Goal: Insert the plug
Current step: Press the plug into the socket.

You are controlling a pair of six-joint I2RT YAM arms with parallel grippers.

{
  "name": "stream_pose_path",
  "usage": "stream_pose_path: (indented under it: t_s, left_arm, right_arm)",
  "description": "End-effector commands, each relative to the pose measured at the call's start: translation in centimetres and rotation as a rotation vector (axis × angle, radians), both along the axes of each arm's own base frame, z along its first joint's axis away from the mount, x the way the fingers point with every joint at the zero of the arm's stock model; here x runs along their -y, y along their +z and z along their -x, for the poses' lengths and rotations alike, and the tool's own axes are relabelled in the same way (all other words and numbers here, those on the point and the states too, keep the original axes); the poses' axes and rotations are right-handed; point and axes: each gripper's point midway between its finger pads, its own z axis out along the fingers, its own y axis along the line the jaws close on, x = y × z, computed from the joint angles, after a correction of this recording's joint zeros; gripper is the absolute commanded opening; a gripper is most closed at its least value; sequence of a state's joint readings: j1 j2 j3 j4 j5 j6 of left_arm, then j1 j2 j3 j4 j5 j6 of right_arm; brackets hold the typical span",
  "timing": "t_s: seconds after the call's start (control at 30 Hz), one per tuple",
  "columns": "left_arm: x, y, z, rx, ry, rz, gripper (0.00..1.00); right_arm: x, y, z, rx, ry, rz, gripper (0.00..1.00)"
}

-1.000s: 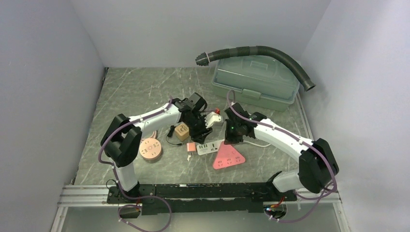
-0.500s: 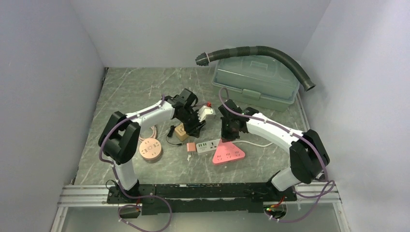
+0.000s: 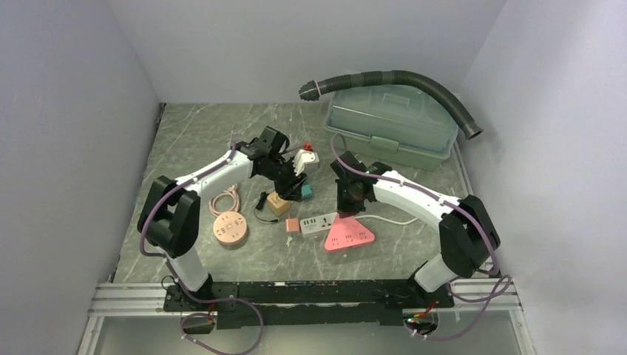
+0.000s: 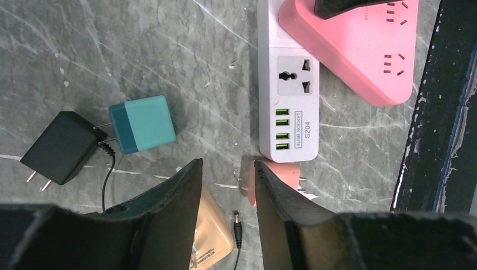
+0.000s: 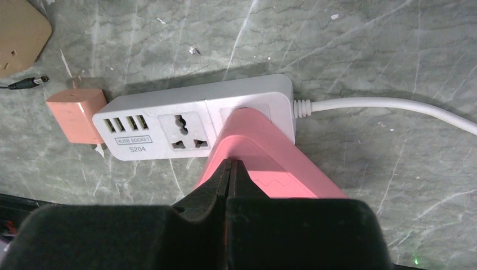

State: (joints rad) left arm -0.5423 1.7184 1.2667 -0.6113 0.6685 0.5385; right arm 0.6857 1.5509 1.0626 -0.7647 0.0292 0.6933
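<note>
Above table (image 4: 185,56), left hand (image 4: 226,169) hovering, fingers parted, gripping nothing; right hand (image 5: 229,167) closed tight, tips seemingly bearing down on pink triangular adapter (image 5: 264,152), which is sitting over right end of white power strip (image 5: 163,132). Loose plugs lying near strip: teal charger (image 4: 142,124) and black adapter (image 4: 62,147) behind it, and salmon charger (image 5: 75,115) touching strip's left end. Which one is meant, cannot tell. All looking light, rigid, smooth-sided: pinching flat body sides, prongs left free. Strip likely sliding unless pinned.
</note>
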Motion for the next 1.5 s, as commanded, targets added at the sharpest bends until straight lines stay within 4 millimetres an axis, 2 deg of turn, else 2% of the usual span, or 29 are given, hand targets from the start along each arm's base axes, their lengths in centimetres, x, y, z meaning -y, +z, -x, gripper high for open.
stream_pose_path:
  t_s: [0.0,0.37,0.57,0.63,0.8,0.93,1.0,1.1,1.2,1.33,1.47]
  left_arm:
    - [-0.2,2.2,0.0,0.025,0.001,0.055,0.45]
    - [-1.6,3.5,-1.5,0.025,0.033,0.093,0.46]
    - [-2.7,3.7,-2.6,0.021,0.067,0.101,0.48]
    - [-2.9,3.8,-2.6,0.013,0.077,0.105,0.5]
    - [-3.0,4.0,-2.6,0.009,0.097,0.114,0.55]
    - [-3.3,4.1,-2.1,0.002,0.105,0.109,0.56]
    - [-3.8,4.2,-2.2,0.005,0.114,0.107,0.57]
    - [-4.5,4.7,-2.5,-0.011,0.131,0.114,0.58]
    - [-4.9,5.4,-2.9,-0.016,0.152,0.122,0.58]
    - [-5.5,6.5,-3.4,-0.012,0.176,0.128,0.58]
    - [-6.4,7.4,-3.7,-0.024,0.211,0.141,0.59]
  right_arm:
    - [4.4,-5.6,3.8,-0.138,-0.002,0.226,0.0]
    - [4.6,-7.4,4.5,-0.191,0.042,0.246,0.0]
    - [5.6,-8.8,6.5,-0.233,0.03,0.246,0.0]
    - [5.5,-8.6,6.6,-0.224,0.028,0.232,0.0]
    - [4.0,-5.7,3.3,-0.127,0.028,0.184,0.0]
    - [1.6,-2.2,0.0,-0.034,0.032,0.083,0.0]
    - [0.4,-0.6,-1.0,-0.002,0.051,0.031,0.04]
    - [-1.4,1.9,-2.2,0.054,0.093,-0.066,0.15]
    - [-2.4,4.0,-3.3,0.082,0.125,-0.13,0.21]
    - [-2.8,6.3,-3.6,0.106,0.15,-0.155,0.22]
    - [-1.9,6.9,-1.9,0.097,0.137,-0.176,0.23]
